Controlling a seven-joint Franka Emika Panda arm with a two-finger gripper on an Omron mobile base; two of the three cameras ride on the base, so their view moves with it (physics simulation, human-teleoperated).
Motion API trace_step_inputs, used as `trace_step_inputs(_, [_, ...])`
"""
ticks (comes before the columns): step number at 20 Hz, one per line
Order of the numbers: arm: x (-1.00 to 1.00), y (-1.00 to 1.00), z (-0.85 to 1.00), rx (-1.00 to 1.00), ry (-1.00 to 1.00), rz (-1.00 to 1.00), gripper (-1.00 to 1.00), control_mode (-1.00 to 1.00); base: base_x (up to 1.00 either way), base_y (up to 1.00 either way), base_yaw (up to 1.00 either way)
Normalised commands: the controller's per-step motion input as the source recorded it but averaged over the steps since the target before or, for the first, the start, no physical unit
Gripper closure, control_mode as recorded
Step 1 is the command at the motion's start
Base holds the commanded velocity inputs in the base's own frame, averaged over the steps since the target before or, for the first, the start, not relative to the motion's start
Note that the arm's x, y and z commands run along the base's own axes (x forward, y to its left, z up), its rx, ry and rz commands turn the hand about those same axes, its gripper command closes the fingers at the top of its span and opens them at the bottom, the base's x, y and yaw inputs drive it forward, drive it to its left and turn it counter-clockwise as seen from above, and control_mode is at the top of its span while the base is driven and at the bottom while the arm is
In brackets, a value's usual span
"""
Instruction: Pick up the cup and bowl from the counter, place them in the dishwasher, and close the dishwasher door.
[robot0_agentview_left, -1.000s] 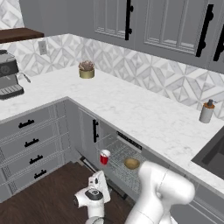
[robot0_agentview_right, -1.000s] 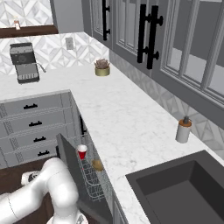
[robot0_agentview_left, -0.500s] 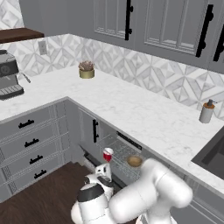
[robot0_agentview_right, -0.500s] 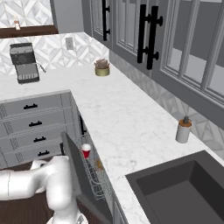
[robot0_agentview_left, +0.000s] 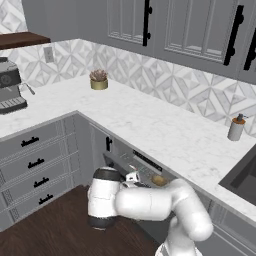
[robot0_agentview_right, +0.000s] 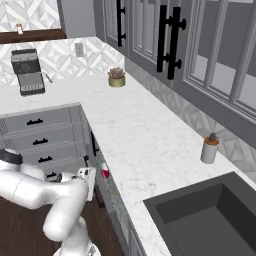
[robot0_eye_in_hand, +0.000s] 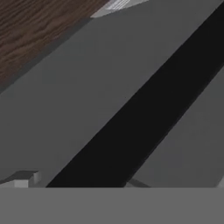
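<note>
Even, diffuse rendered light in both base views; no single source evident. Tabletop (robot0_agentview_left: 150, 130) reads bright white, close to washed out, its veining faint. Upper cabinets (robot0_agentview_left: 190, 30) mid-grey, with soft pale reflections on the glass panels in the right base view. Shadows weak: a thin dark band under the tabletop's edge, the sink basin (robot0_agentview_right: 210, 215) darker inside. Wood floor (robot0_agentview_left: 45, 235) dim. All frames soft and low in resolution, edges slightly jagged. Hand view flat, grey, very close, with blurred borders along a black diagonal band (robot0_eye_in_hand: 144, 118). No edge distortion
</note>
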Motion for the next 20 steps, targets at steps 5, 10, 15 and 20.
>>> trace_step_inputs(5, [0.89, -0.5, -0.17, -0.57, -0.33, -0.21, -1.0, -1.0, 0.0, 0.0, 0.0])
trace_step_inputs(10, [0.45, -0.04, -0.76, -0.65, -0.38, -0.24, -1.0, -1.0, 0.0, 0.0, 0.0])
trace_step_inputs(15, [0.19, 0.0, -0.87, -0.62, -0.31, -0.25, -1.0, -1.0, 0.0, 0.0, 0.0])
trace_step_inputs(20, [0.17, 0.0, -0.63, -0.48, -0.15, -0.22, -1.0, -1.0, 0.0, 0.0, 0.0])
